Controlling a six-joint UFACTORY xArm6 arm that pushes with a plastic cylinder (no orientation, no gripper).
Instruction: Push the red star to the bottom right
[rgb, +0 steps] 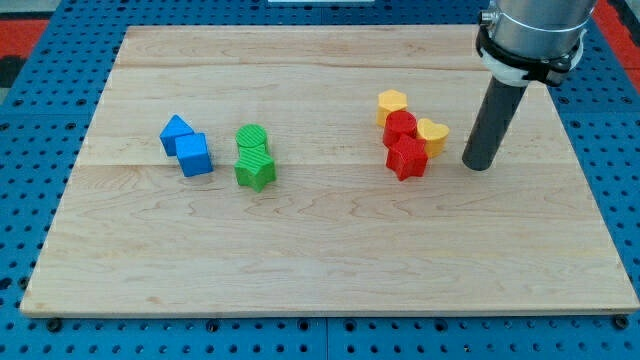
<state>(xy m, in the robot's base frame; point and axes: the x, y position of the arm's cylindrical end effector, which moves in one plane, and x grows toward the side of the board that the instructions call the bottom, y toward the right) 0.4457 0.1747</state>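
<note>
Red star (407, 158) is seen right of the table's centre; my tip (478, 165), gripperless, touches nothing, just beside the yellow heart (433, 134).

Bare board (330, 260) lay open below and to the view's right of the red star (407, 158), red round block (401, 127) touching above it, yellow heart (433, 134) upper right of it, yellow hexagon (392, 104) farther above, my tip (478, 164) stood right of it, apart.
</note>
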